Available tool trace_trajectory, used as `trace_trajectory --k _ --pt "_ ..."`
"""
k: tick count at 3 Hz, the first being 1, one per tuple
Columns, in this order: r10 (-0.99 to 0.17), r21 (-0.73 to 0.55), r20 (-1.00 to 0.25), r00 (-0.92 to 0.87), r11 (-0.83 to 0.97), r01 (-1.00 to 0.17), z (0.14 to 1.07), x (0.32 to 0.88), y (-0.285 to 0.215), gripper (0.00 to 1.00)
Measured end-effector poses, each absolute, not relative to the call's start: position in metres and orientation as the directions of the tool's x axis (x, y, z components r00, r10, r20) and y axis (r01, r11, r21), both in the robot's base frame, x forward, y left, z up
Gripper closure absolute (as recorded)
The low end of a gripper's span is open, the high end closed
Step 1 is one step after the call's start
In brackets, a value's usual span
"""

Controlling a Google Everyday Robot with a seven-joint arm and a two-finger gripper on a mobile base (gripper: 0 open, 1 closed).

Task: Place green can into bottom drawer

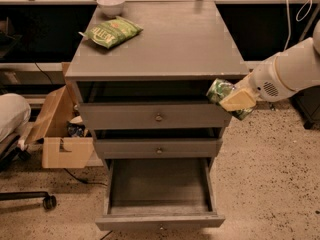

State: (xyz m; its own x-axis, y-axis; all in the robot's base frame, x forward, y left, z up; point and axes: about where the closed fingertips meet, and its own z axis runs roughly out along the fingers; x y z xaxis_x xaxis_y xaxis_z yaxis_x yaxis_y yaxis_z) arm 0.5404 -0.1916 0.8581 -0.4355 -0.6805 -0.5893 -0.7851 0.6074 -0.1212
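Observation:
My gripper [231, 100] is shut on the green can [220, 92], a small green can with a white mottled pattern. It holds the can tilted in the air off the cabinet's right front corner, level with the top drawer [155, 116]. A tan finger pad [238, 100] covers part of the can. The bottom drawer [159, 220] is pulled open below and to the left of the can, and its inside looks empty. The white arm [287, 76] reaches in from the right.
The grey cabinet top [165, 39] carries a green snack bag [111, 32] and a white bowl [111, 4] at its back left. The middle drawer [158, 148] is shut. An open cardboard box [62, 134] and a chair base [30, 199] stand on the floor to the left.

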Motion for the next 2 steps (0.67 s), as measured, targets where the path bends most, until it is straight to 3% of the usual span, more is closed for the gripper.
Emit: trace_trajectory --k 2 --pt "-0.670 -0.058 -0.583 -0.459 0.599 -0.799 0.787 0.521 -0.186 1.00"
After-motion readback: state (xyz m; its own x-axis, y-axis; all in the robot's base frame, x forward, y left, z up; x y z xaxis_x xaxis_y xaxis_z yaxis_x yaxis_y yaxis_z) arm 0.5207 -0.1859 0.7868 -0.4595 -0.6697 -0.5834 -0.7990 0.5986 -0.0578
